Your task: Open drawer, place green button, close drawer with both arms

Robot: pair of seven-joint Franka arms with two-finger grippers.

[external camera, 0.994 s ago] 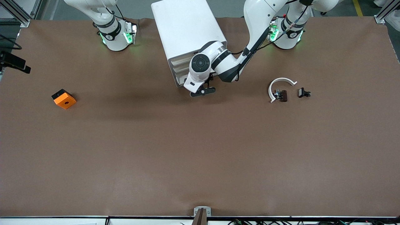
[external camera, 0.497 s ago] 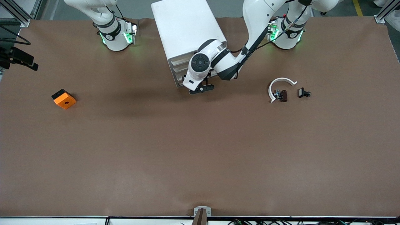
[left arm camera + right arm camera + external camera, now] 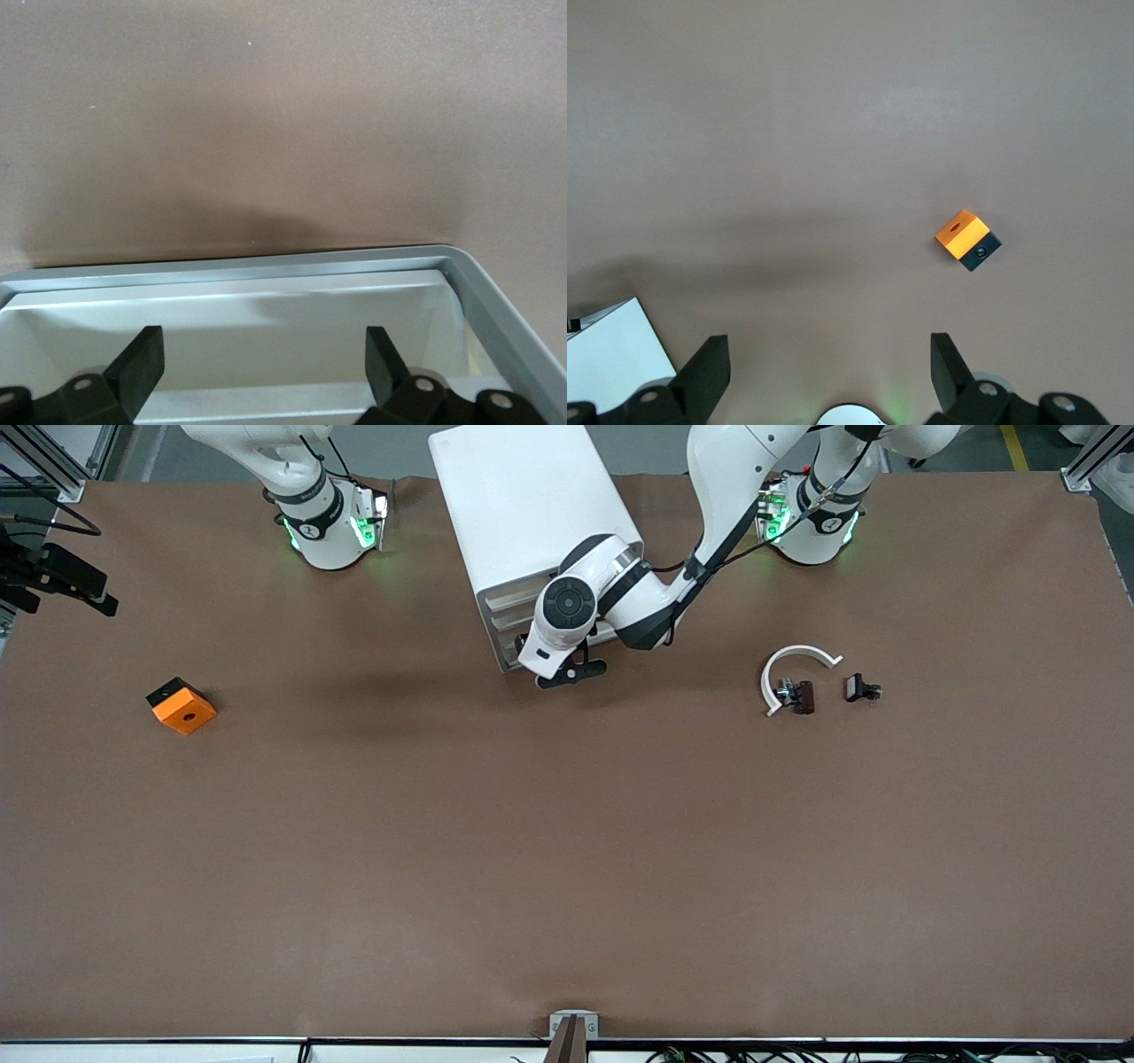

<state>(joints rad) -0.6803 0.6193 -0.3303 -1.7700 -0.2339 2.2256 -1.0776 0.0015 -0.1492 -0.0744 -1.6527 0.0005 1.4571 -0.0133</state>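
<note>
The left tool (image 3: 257,367) hangs spread wide over the drawer (image 3: 266,301), bottom of the cabinet (image 3: 523,514); seemingly light and stiff, best hooked by its front lip. The right tool (image 3: 824,367), also spread, waits high over the tabletop (image 3: 567,850). No button visible.

Even overhead light, soft shadows

The left tool (image 3: 571,676) sits low at the cabinet (image 3: 523,514) front, its spread fingers (image 3: 137,363) over what seems to be the drawer (image 3: 266,279) rim; past that rim lies bare worktop (image 3: 567,850). The white arc (image 3: 791,671) and dark parts (image 3: 862,688) lie well off toward the left arm's end. The right tool (image 3: 828,367) hangs open high over bare worktop, only the orange block (image 3: 967,239) below it.
</note>
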